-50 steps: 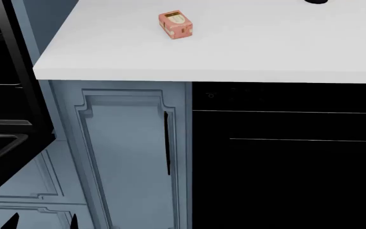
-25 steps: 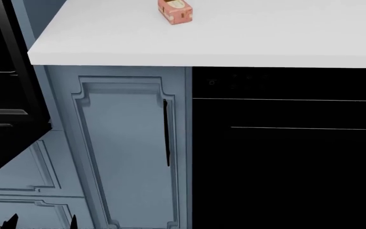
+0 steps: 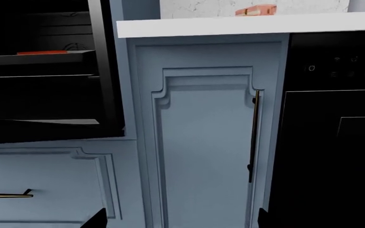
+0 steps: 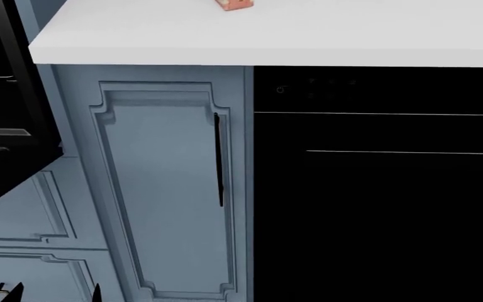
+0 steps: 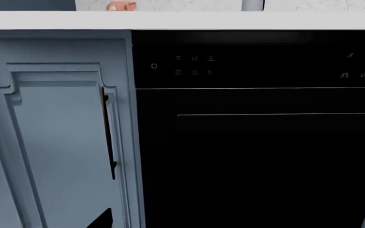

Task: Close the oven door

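Oven door (image 3: 43, 130) hangs open beside the blue cabinet (image 3: 205, 142) in the left wrist view, the left gripper (image 3: 179, 221) spread. From the head, the door (image 4: 7, 173) shows at left. Right wrist view: dishwasher front (image 5: 258, 156); right gripper's state unclear.

You had a white countertop (image 4: 309, 38) with a small pink box (image 4: 234, 4) on it. Below sat a pale blue cabinet door (image 4: 161, 189) with a dark vertical handle (image 4: 219, 160), right beside a black appliance front (image 4: 380, 201).
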Tool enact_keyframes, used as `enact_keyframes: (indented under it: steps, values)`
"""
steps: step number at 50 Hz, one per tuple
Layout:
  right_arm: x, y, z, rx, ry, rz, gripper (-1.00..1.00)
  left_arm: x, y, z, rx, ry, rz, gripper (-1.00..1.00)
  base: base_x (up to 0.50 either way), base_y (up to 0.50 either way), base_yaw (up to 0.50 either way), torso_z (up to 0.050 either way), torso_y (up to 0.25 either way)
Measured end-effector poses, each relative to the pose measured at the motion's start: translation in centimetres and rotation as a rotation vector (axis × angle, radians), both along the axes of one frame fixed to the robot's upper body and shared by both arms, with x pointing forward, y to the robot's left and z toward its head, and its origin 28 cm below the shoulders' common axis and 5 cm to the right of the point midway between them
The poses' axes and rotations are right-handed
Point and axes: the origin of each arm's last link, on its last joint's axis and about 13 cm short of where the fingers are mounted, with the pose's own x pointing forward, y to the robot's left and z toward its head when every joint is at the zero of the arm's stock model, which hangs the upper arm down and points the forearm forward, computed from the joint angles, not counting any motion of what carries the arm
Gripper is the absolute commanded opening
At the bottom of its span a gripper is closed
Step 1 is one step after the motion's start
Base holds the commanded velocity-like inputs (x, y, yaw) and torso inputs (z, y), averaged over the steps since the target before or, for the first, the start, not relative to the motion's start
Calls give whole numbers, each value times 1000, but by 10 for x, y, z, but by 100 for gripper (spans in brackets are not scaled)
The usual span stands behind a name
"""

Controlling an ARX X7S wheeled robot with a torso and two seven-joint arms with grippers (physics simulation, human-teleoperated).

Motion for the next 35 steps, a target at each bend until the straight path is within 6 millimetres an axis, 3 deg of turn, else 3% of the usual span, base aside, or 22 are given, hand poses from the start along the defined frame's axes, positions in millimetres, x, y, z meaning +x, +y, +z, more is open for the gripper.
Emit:
enact_keyframes:
  steps: [35]
  values:
    - [-1, 0, 1, -12, -6, -14, 100, 0, 0, 0, 6, 4, 0, 100, 0, 0, 0, -50, 0]
